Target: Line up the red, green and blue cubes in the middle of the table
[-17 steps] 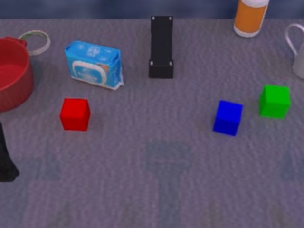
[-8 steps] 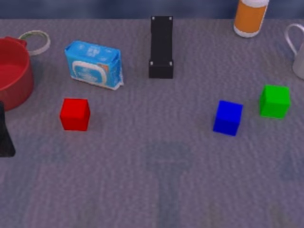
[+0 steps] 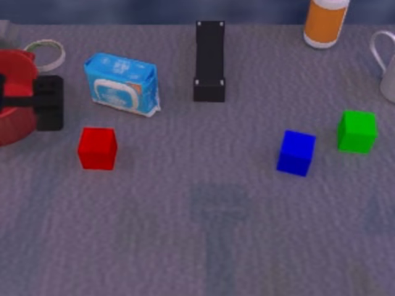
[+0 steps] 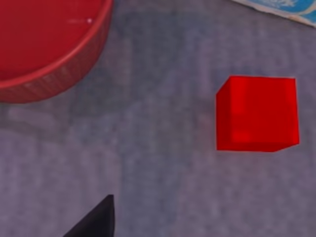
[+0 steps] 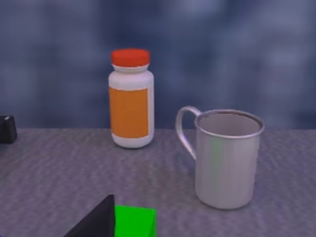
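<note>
The red cube (image 3: pixel 97 148) rests on the table (image 3: pixel 197 234) at the left, and it also shows in the left wrist view (image 4: pixel 256 113). The blue cube (image 3: pixel 296 152) and the green cube (image 3: pixel 357 131) sit apart at the right. My left gripper (image 3: pixel 52 103) hovers open at the right rim of the red pot, behind and left of the red cube, holding nothing. One of its dark fingers (image 4: pixel 96 224) shows in the left wrist view. The right gripper is outside the top view; its finger (image 5: pixel 96 222) shows beside the green cube (image 5: pixel 134 221), open.
A red pot (image 3: pixel 15 95) and a white ring (image 3: pixel 44 52) stand at the far left. A blue wipes pack (image 3: pixel 121 83) and a black block (image 3: pixel 210 60) lie behind the middle. An orange bottle (image 3: pixel 325 21) and a metal mug (image 5: pixel 226 158) stand at the back right.
My left gripper has travelled from the table's left edge toward the back and rightward, ending at the pot's rim. The three cubes have not moved.
</note>
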Controlling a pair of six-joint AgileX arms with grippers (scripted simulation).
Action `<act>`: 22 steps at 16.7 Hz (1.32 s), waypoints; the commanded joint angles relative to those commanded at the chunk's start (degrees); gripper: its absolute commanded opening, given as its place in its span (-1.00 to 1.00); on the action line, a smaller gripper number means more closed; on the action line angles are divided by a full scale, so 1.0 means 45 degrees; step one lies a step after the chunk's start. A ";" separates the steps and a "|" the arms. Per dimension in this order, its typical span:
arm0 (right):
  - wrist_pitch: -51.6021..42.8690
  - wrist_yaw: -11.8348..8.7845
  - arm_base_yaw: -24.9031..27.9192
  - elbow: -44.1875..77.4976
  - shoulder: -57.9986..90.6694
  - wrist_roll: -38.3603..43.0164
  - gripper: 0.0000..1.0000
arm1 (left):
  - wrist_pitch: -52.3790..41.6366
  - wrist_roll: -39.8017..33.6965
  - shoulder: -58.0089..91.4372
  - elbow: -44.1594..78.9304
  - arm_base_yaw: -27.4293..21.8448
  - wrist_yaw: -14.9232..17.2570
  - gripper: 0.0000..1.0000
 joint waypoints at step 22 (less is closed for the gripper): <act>0.0000 0.0000 0.0000 0.0000 0.0000 0.0000 1.00 | -0.5728 -0.0936 1.1507 0.9255 -0.1268 -0.0017 1.00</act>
